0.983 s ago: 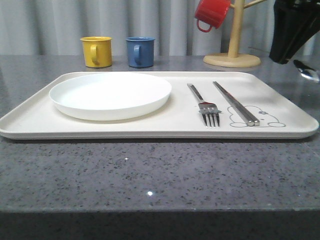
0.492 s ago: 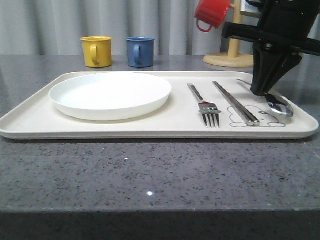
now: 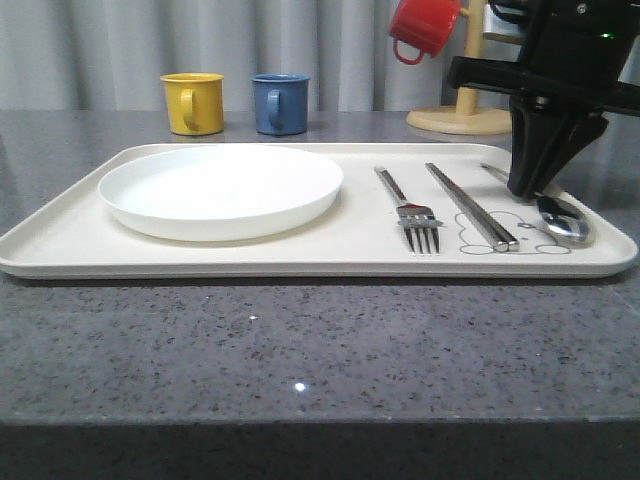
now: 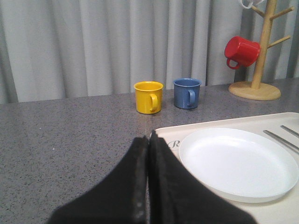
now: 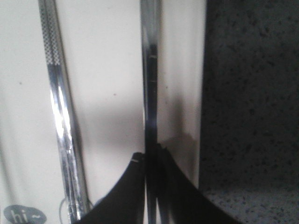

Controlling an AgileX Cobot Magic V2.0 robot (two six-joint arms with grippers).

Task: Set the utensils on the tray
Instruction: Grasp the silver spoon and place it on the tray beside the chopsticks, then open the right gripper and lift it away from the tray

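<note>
**Spoon held at the tray's right edge**

In the front view, the cream tray (image 3: 60, 245) lies across the grey stone table (image 3: 300, 350). A round white plate (image 3: 220, 190) sits on its left half. At about 3 o'clock from the plate lies the fork (image 3: 410, 212), tines toward the camera, and just beside it, further toward 3 o'clock, the pair of chopsticks (image 3: 472, 206), its near tips on the grey bunny drawing (image 3: 525, 235).

The right gripper (image 3: 530, 185) stands over the tray's right end, its fingers pinched narrow around the handle of the spoon (image 3: 563, 218). The spoon's bowl rests on or just above the tray at 3 o'clock from the bunny, close to the rim. The right wrist view shows the handle (image 5: 150, 70) running straight out from between the closed fingers (image 5: 175, 186), parallel to the chopsticks (image 5: 60, 116).

The left gripper (image 4: 149, 186) appears in its wrist view with fingers pressed together, holding nothing, off the tray's left side.

At 12 o'clock beyond the tray stand a yellow mug (image 3: 193, 103) and a blue mug (image 3: 280, 103); a red mug (image 3: 423, 27) hangs on the wooden mug tree (image 3: 465, 100).
</note>
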